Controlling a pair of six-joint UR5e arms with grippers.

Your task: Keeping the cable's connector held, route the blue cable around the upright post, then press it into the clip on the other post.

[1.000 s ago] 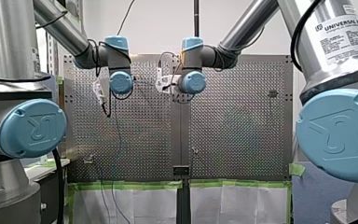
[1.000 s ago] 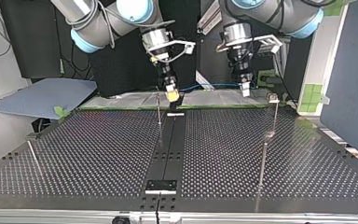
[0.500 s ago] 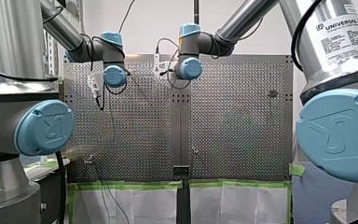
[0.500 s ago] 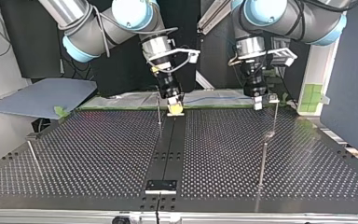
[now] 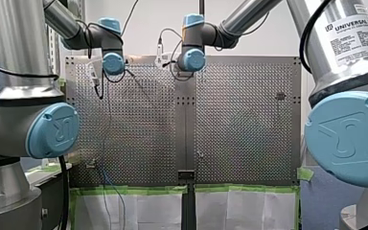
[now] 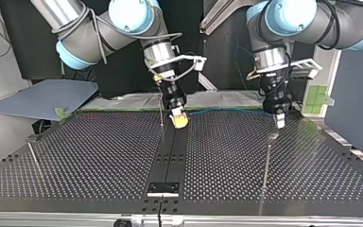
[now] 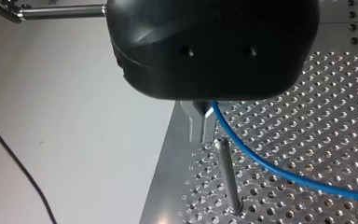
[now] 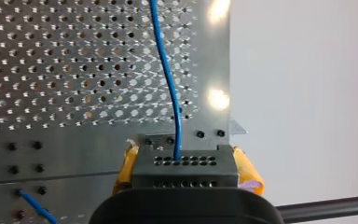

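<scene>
My right fingers (image 8: pixel 247 175) gripped the connector (image 8: pixel 185 168); my left fingers (image 7: pixel 198 124), clenched on the cable (image 7: pixel 279 168), had the post (image 7: pixel 228 179) just ahead.

Both wrists point downward. The left gripper (image 6: pixel 279 121) has its metal fingers (image 7: pixel 199 125) pressed together; the right gripper (image 6: pixel 180 121), slightly tilted, has its yellow pads (image 8: pixel 248 173) drawn in.

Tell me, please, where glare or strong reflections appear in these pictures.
Right wrist view: two bright glare spots on the table near its edge, beside the blue cable leaving the connector. Left wrist view: a soft sheen on the left hand's black body, a bright streak along the post. Front view: the table's perforated surface glints.
</scene>
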